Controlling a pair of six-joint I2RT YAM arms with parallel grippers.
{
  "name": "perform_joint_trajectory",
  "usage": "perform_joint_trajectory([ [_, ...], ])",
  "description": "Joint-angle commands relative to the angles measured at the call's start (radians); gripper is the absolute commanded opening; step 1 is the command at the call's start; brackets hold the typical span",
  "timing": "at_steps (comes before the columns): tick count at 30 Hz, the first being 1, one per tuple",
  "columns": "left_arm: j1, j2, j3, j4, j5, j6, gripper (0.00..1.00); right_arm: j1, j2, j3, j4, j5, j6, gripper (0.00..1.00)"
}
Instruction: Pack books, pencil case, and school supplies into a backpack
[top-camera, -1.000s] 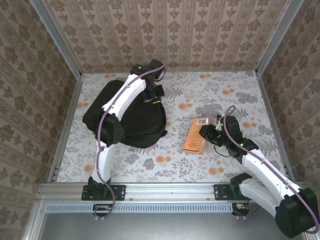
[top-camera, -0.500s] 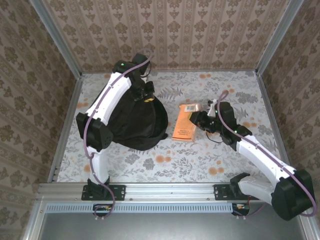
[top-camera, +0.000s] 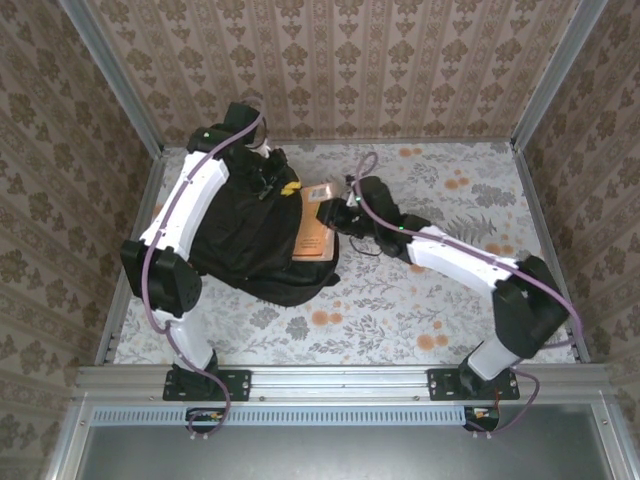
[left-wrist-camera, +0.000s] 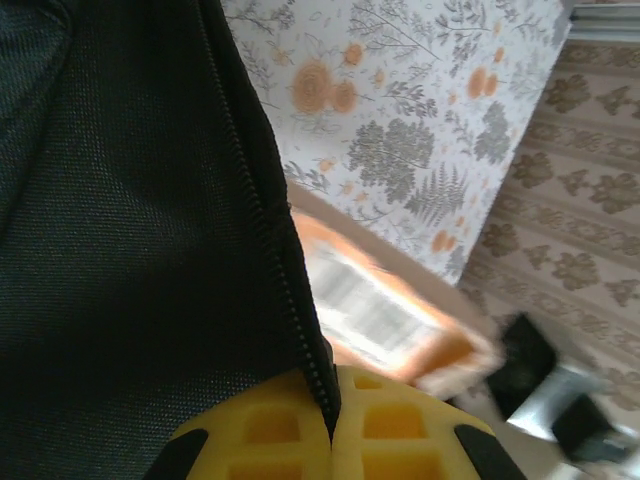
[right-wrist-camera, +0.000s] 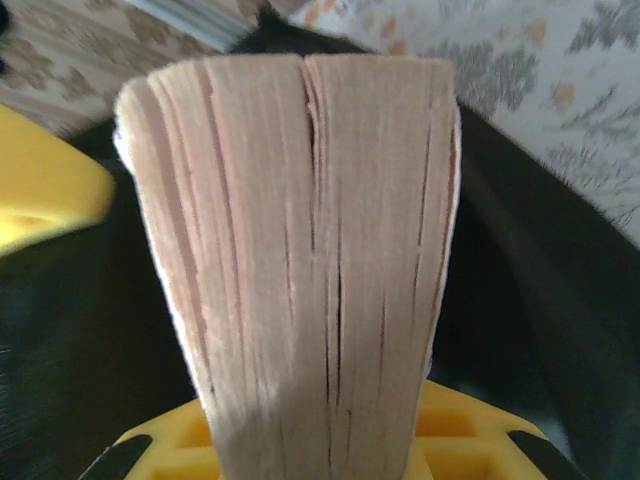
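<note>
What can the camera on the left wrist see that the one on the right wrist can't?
The left wrist camera gives the left claw shut on the backpack's zip edge, and the book's orange cover with its white label. The right wrist camera instead gives the book's fanned page edges, clamped in the right claw. Both share the black backpack, the book, the flowered table and yellow claw pads.

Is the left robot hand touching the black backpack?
Touching. In the left wrist view, the left hand is shut on the backpack, pinching its zipper edge with no gap.
</note>
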Motion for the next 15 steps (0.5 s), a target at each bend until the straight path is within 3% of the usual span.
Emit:
perform_joint_trajectory([
  [1,0.011,-0.058,-0.023,0.177,0.117,-0.139,0.0,0.036,0.078,0.076,0.053,0.053,0.037,0.0],
  [10,0.003,-0.065,-0.03,0.211,0.136,-0.188,0.0,0.062,0.296,0.188,0.215,0.088,0.226,0.01],
  [13,0.003,-0.062,-0.037,0.222,0.145,-0.192,0.0,0.064,0.362,0.193,0.325,0.138,0.322,0.13],
  [15,0.005,-0.062,-0.038,0.228,0.148,-0.192,0.0,0.062,0.415,0.231,0.376,0.118,0.359,0.38],
])
